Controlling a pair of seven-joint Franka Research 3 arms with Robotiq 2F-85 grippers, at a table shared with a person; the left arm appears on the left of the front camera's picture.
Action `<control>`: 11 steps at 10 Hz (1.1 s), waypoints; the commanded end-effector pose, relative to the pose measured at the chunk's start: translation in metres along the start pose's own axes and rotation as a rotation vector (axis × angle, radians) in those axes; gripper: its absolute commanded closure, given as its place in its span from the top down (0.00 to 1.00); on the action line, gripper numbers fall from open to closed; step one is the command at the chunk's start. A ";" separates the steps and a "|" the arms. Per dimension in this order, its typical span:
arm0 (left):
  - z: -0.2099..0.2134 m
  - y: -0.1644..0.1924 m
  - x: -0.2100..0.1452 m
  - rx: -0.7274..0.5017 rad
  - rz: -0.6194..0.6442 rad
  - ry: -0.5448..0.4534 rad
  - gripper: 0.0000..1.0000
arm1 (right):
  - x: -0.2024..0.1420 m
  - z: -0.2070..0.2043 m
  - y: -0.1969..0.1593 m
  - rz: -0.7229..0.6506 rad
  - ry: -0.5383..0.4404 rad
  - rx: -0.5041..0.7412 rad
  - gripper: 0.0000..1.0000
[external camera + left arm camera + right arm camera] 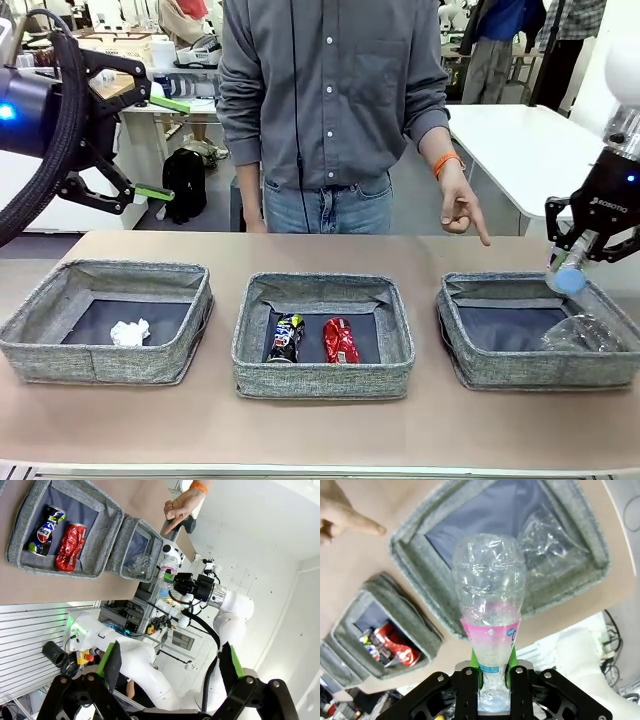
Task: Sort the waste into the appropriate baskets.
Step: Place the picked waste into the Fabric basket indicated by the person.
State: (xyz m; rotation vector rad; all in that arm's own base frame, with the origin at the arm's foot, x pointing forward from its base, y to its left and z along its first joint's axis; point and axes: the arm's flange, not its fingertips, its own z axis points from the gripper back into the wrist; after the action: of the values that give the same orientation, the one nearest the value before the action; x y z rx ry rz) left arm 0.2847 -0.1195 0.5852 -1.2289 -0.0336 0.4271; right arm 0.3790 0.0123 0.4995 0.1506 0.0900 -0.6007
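Three grey woven baskets sat in a row on the tabletop (320,435), with the middle basket (323,384) as landmark. A bare strip of tabletop lay between its near wall and the tabletop's near edge, and narrow gaps separated it from the left basket (60,355) and the right basket (500,372). Inside the middle basket a dark blue-black can (286,337) lay beside a crushed red can (340,341), close together but whether touching could not be told. The left basket held a crumpled white paper ball (129,332) near its centre. The right basket held a clear plastic cup (583,333), crinkled and lying toward its right wall. Above that basket's far right corner, the right hand (590,250) was clenched on the neck end of a clear water bottle (489,605), ribbed and dented, with a pink and blue label band near the fingers; in the right wrist view its base pointed down over the basket's inside. The left hand (155,147) was released, jaws spread wide, raised well left of the middle basket and above the tabletop. A person's hand (460,205) pointed a finger down beyond the right basket's far wall.
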 end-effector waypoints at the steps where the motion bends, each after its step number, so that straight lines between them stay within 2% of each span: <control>1: 0.000 0.001 0.000 -0.009 -0.004 -0.001 1.00 | 0.003 -0.003 0.001 -0.038 -0.014 0.046 0.21; 2: 0.000 0.001 0.000 -0.009 -0.004 -0.001 1.00 | 0.004 -0.003 0.000 -0.044 -0.029 0.068 0.63; 3: 0.000 0.001 0.000 -0.009 -0.004 -0.001 1.00 | 0.004 -0.002 -0.001 -0.043 -0.037 0.079 0.76; 4: 0.000 0.001 0.000 -0.009 -0.004 -0.001 1.00 | 0.003 -0.002 -0.001 -0.050 -0.042 0.080 1.00; 5: 0.000 0.001 0.000 -0.009 -0.004 -0.001 1.00 | 0.003 -0.001 -0.002 -0.054 -0.047 0.090 1.00; 6: 0.000 0.001 0.000 -0.009 -0.004 -0.001 1.00 | 0.003 0.000 -0.002 -0.056 -0.052 0.098 0.91; 7: 0.000 0.001 0.000 -0.009 -0.004 -0.001 1.00 | 0.003 0.000 -0.001 -0.057 -0.057 0.098 1.00; 11: 0.000 0.001 0.000 -0.009 -0.004 -0.001 1.00 | 0.002 0.000 0.001 -0.057 -0.062 0.110 1.00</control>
State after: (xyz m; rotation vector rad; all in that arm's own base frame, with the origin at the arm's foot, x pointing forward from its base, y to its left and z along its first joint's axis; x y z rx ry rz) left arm 0.2847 -0.1195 0.5852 -1.2289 -0.0337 0.4271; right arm 0.3852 0.0080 0.5047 0.2018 0.0199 -0.6377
